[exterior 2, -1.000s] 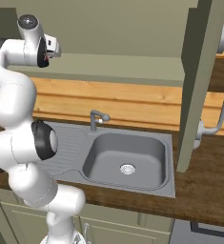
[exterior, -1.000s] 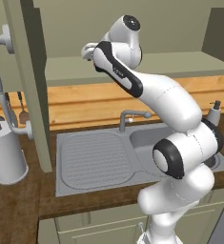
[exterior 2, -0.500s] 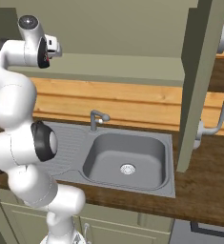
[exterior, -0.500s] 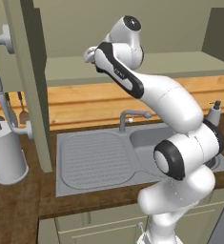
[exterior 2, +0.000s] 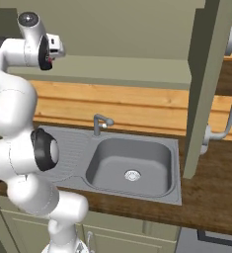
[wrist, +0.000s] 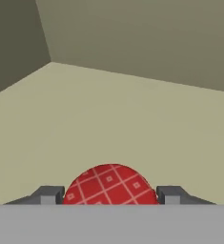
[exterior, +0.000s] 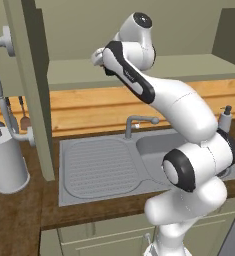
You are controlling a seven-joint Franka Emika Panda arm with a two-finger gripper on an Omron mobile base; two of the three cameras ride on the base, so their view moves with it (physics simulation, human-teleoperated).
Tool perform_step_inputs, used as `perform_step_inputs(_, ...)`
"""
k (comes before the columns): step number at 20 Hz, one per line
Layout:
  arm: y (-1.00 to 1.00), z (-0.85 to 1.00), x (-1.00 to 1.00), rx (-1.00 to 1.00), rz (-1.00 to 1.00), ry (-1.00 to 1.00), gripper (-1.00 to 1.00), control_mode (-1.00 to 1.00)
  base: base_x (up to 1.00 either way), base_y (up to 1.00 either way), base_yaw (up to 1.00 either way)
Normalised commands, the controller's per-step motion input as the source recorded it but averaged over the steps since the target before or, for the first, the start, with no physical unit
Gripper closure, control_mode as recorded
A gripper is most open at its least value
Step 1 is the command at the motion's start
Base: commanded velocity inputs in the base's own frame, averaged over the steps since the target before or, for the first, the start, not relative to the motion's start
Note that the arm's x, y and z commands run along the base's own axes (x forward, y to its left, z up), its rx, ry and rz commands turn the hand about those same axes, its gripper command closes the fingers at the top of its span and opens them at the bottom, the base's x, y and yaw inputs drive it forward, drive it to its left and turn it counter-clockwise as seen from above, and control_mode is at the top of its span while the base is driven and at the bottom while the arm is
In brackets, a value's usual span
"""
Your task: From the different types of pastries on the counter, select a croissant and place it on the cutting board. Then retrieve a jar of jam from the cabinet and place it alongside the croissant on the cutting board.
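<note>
In the hand view a jar of jam (wrist: pixel 109 183) with a red chequered lid sits on the pale floor of the cabinet (wrist: pixel 132 114). My gripper (wrist: pixel 109 195) is shut on it, one dark fingertip (wrist: pixel 49 194) pressed to each side. From the base views, the arm reaches up into the open grey-green cabinet (exterior: pixel 139 70), with the hand (exterior: pixel 99 56) (exterior 2: pixel 54 49) just over its shelf. The cabinet door (exterior: pixel 31 85) (exterior 2: pixel 206 84) stands swung open. The croissant and the cutting board are out of view.
Below the cabinet lie a grey sink (exterior 2: pixel 130 163) with a faucet (exterior: pixel 135 122) and a ribbed drainer (exterior: pixel 96 167). On the dark wood counter (exterior 2: pixel 213 197) stand a white canister (exterior: pixel 6 162) at the left and a soap dispenser (exterior: pixel 224 117) at the right.
The jaws have closed from wide open onto the jar. The arm has hardly moved.
</note>
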Motion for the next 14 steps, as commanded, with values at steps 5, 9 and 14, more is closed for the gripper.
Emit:
perform_step_inputs(5, -0.19, 0.27, -0.59, 0.03, 0.0, 0.03, 1.0, -1.0, 0.0, 0.0, 0.0)
perform_step_inputs(9, -0.05, 0.0, -0.79, 0.0, -0.01, 0.0, 1.0, -1.0, 0.0, 0.0, 0.0)
perform_step_inputs(14, -0.16, 0.0, -1.0, 0.0, 0.0, -0.01, 1.0, -1.0, 0.0, 0.0, 0.0)
